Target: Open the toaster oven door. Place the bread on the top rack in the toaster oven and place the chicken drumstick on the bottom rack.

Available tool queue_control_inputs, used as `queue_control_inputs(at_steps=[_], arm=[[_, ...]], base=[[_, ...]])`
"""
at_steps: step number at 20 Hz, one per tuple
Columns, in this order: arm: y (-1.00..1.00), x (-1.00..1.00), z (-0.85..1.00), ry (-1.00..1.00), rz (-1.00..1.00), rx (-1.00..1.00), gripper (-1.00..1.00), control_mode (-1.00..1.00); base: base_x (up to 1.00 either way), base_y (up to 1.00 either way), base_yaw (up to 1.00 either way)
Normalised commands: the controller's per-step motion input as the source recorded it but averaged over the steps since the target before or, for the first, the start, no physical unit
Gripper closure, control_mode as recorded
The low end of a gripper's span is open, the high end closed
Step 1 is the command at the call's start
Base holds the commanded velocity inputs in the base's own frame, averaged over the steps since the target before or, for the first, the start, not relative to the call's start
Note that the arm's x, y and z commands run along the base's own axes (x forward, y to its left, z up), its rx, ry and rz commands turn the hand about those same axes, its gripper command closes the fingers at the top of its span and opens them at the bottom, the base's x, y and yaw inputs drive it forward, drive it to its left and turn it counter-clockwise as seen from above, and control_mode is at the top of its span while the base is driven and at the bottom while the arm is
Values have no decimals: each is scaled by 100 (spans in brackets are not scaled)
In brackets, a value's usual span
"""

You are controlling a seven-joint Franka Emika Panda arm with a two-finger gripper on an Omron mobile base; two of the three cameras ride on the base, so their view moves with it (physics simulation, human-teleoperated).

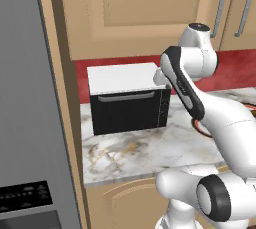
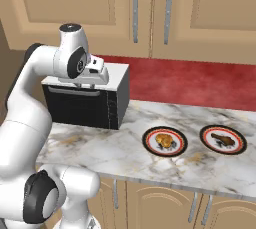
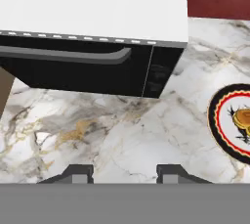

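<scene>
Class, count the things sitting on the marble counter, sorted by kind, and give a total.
Toaster oven: 1
Plates, one and another: 2
Bread: 1
Chicken drumstick: 1
Total: 5

Everything I see is evenly and fairly brightly lit, with a soft, flat rendered light and no single lamp I can place. The white-and-grey veined marble worktop (image 1: 135,153) carries only a faint darker band just under the boxy black toaster oven with the flat white top (image 1: 127,98); its top reads almost pure white from my hand camera, close to blown out. My white arm shows smooth shading and mild highlights on its curves. Edges look slightly soft and jagged, textures coarse, with no motion blur and no bending at the borders. The tall grey fridge (image 1: 25,98) is dull, without glare.
</scene>
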Motion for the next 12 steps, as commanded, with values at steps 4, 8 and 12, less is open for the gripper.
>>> queue_control_inputs(at_steps=[4, 8, 12], arm=[[5, 0, -14, 0, 0, -20, -100, -100], [12, 0, -29, 1, 2, -41, -100, -100], [18, -2, -35, -16, 4, -43, -100, -100]], base=[[0, 0, 0], [0, 0, 0], [0, 0, 0]])
